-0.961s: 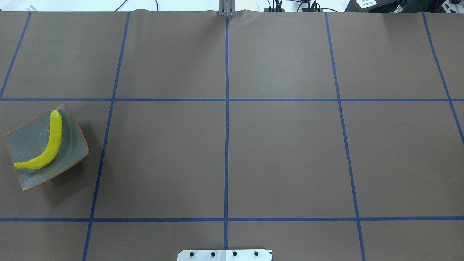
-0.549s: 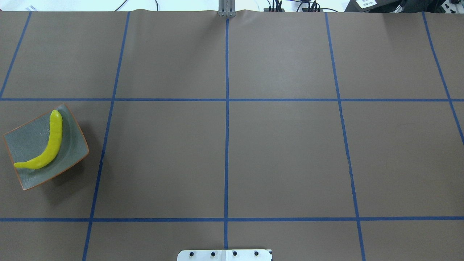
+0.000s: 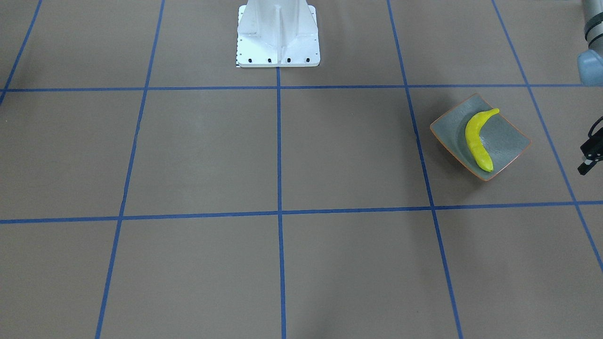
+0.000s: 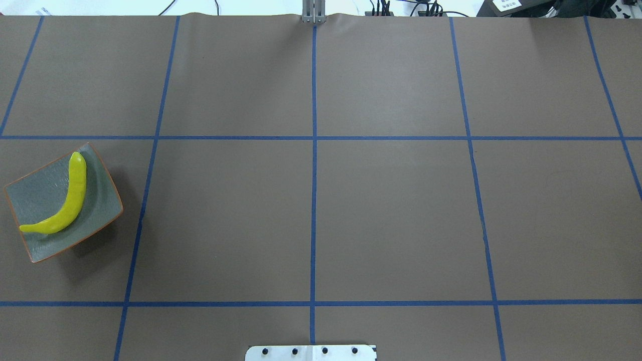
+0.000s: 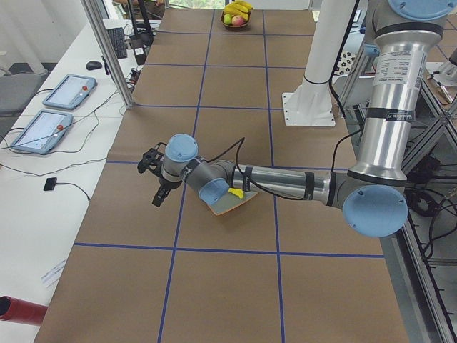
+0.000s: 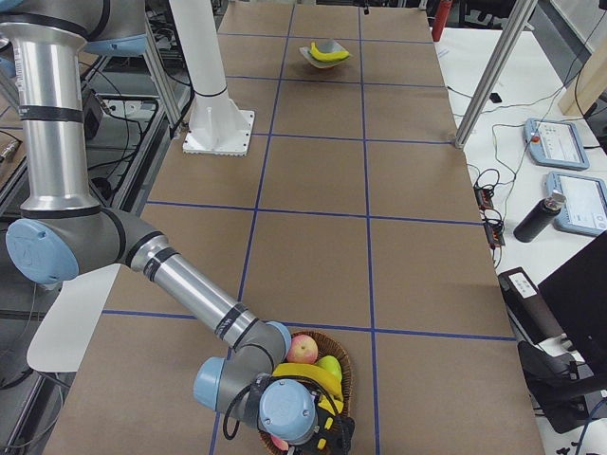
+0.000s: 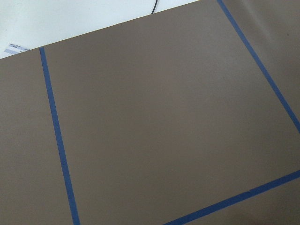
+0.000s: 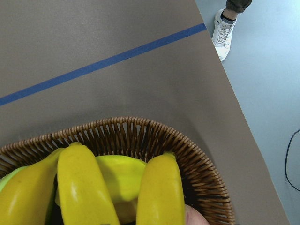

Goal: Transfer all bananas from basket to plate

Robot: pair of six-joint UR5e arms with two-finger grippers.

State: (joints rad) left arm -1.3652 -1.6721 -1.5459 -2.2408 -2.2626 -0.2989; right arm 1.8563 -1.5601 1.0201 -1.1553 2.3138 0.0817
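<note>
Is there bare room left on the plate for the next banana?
Yes. One banana lies diagonally across the plate, leaving a bare strip either side, between it and the rim. The basket is crowded with bananas.

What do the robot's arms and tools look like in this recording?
The left arm and right arm are silver tubes with black bands and rounded light-blue joint caps. A thin black cable loops along the left forearm. The left tool is black; the right tool looks dark too, but is mostly hidden.
</note>
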